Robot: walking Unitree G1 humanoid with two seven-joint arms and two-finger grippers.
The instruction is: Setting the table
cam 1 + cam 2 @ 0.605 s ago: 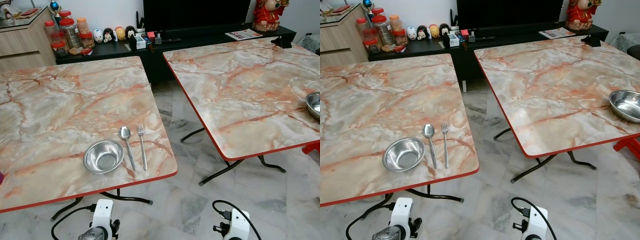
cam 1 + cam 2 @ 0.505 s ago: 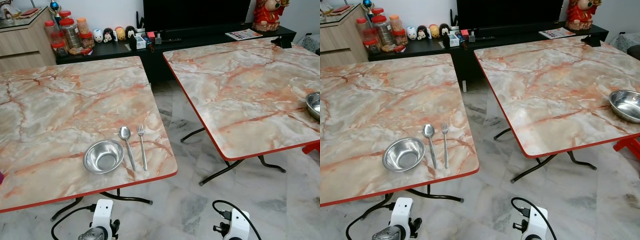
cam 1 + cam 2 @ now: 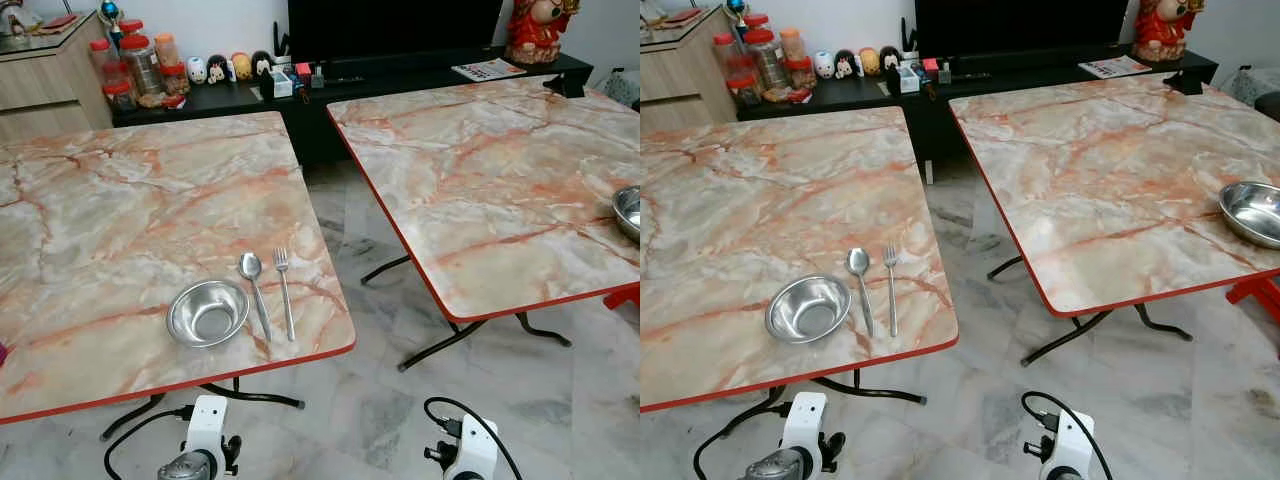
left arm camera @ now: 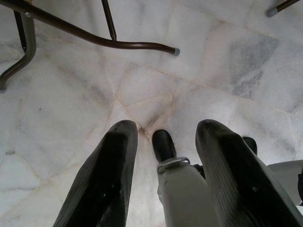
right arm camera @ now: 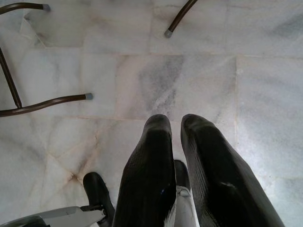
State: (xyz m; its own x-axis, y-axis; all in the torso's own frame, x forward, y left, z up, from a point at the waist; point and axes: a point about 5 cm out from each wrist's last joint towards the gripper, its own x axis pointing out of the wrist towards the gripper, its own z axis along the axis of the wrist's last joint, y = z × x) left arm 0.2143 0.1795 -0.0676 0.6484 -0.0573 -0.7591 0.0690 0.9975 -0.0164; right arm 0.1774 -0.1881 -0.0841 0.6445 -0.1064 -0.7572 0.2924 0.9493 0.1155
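Note:
A steel bowl (image 3: 207,312) sits near the front right corner of the left marble table (image 3: 120,220). Just right of it lie a spoon (image 3: 252,285) and a fork (image 3: 284,290), side by side with handles toward me. A second steel bowl (image 3: 1252,212) rests near the front edge of the right marble table (image 3: 1110,170). Both arms hang low in front of the tables, over the floor. My left gripper (image 4: 167,125) is open with nothing between its fingers. My right gripper (image 5: 176,118) points at the floor with its fingers close together, holding nothing.
A strip of marble floor (image 3: 370,300) runs between the two tables, crossed by their dark metal legs (image 3: 440,345). A black TV console (image 3: 300,90) with jars and figurines stands behind. A red stool (image 3: 1260,292) shows at the far right.

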